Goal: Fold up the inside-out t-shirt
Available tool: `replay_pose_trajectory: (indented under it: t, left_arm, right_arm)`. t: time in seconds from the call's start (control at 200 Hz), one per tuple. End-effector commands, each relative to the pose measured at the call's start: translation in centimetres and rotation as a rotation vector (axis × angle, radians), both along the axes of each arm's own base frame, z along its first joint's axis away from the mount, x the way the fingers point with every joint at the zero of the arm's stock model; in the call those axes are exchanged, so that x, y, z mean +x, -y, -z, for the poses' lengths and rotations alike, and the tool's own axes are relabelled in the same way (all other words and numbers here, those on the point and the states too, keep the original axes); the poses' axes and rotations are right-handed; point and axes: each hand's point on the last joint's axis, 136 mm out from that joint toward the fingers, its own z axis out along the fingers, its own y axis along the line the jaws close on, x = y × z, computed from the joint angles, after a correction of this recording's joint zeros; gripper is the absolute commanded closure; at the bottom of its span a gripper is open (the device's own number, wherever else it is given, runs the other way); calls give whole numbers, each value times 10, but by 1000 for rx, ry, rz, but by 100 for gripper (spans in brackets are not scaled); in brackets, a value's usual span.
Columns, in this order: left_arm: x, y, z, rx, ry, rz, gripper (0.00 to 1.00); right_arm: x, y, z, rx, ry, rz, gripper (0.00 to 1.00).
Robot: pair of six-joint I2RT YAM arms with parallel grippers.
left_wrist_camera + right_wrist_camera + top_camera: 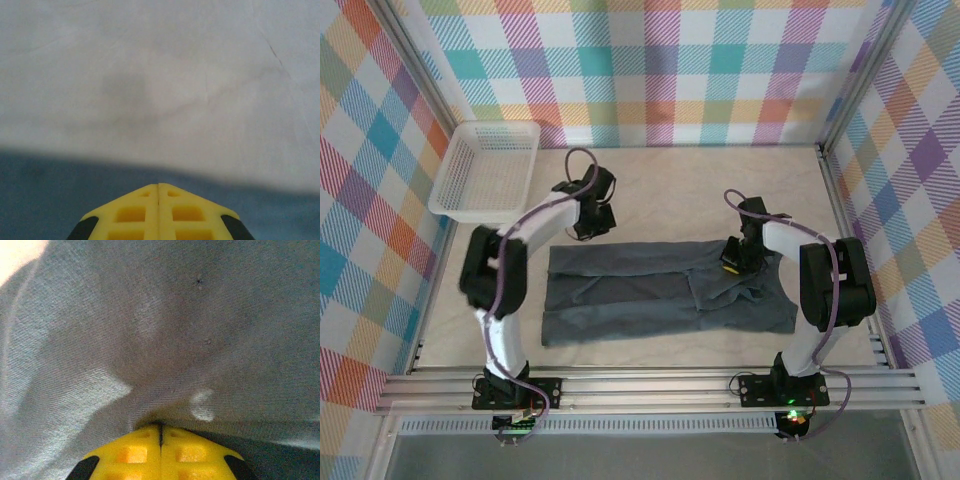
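Lying lengthwise left to right on the bench point(720, 190), the shirt point(650, 295) has the left hand in the air just past its far edge, shut near its left end, and the right hand point(732, 264), pinched onto cloth.

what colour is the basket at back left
The basket is white, clearest from the top external view.

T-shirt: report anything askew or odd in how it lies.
The t-shirt lies as a long band across the table, but it is not square. Its right end is rumpled, with fabric bunched up at the shut right gripper, and its near-right corner flares out. No tear or spill shows.
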Motion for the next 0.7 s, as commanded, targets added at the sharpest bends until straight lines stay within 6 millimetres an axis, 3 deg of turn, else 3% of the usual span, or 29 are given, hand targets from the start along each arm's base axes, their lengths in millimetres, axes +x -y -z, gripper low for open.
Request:
replay_pose_trajectory:
  t: [0.0,0.115,0.375,0.475,0.695]
  left_arm:
    - [-46,-19,3,62,-46,-47,100]
    - [-76,-37,28,95,-105,-88,100]
    - [-75,-13,65,2,-153,-59,100]
    - [-63,-12,83,28,-156,-69,100]
    - [-11,-6,127,15,-198,-96,100]
  right_arm:
    - [-13,0,14,7,-50,-16,95]
    - [-14,0,15,5,-48,-18,95]
    - [-16,3,16,-7,-52,-8,95]
    - [-15,3,17,-5,-54,1,95]
    - [-21,1,14,18,-72,75,90]
